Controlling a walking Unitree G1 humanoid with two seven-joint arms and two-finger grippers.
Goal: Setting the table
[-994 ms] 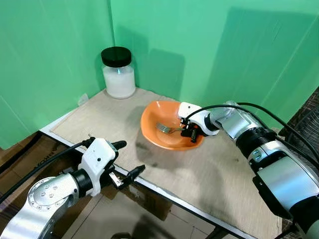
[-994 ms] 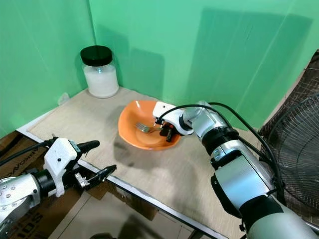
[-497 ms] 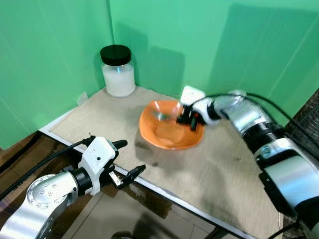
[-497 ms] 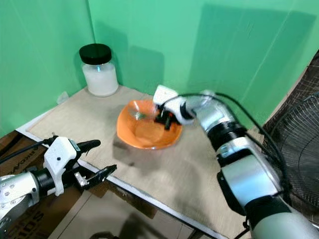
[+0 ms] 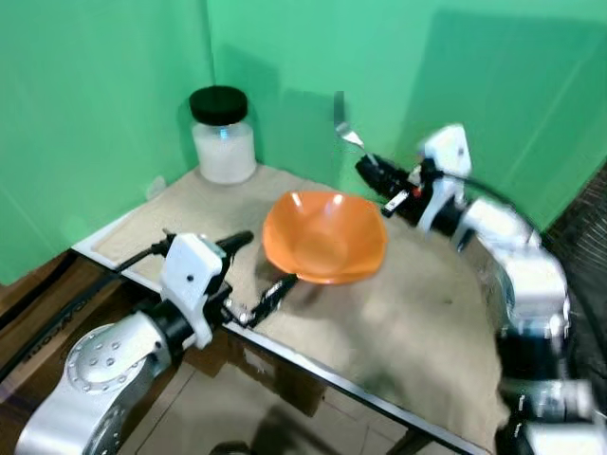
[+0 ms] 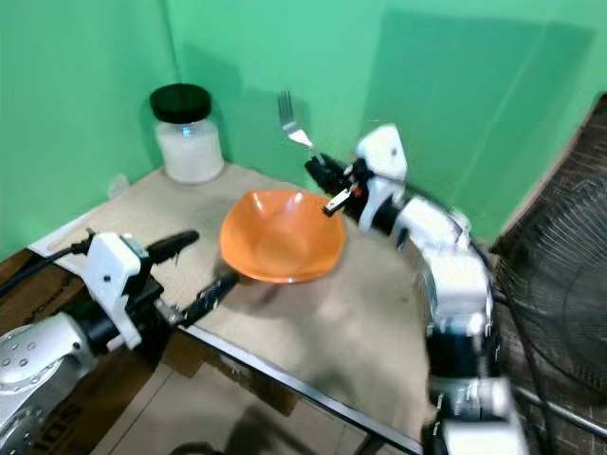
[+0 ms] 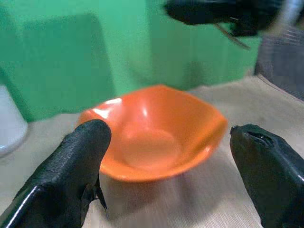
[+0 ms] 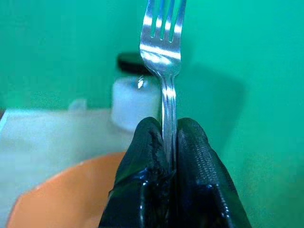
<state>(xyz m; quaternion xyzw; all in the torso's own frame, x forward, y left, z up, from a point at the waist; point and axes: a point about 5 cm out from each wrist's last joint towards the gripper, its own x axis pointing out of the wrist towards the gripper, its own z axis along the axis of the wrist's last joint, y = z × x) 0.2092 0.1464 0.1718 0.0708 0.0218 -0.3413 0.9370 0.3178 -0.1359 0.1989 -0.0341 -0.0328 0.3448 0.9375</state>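
Right wrist view gives the grip detail: right gripper (image 8: 168, 142) pinched tight on the fork (image 8: 163, 57) handle, tines up, jar (image 8: 135, 102) blurred behind, orange bowl (image 8: 71, 192) rim below. Head views are motion-blurred but show that arm stretched out and raised, fork (image 5: 346, 125) held in the air above the bowl's (image 5: 324, 235) far rim, well apart from it. Bowl sits empty on the beige table mat (image 5: 417, 332), glossy, with a soft squared rim. Left gripper (image 5: 248, 268) is spread wide, just beside the bowl's near-left rim at the table edge; left wrist view shows both black fingers (image 7: 78, 166) flanking the bowl (image 7: 152, 137), not touching. The jar (image 5: 223, 136), white contents and black lid, stands back-left of the bowl.
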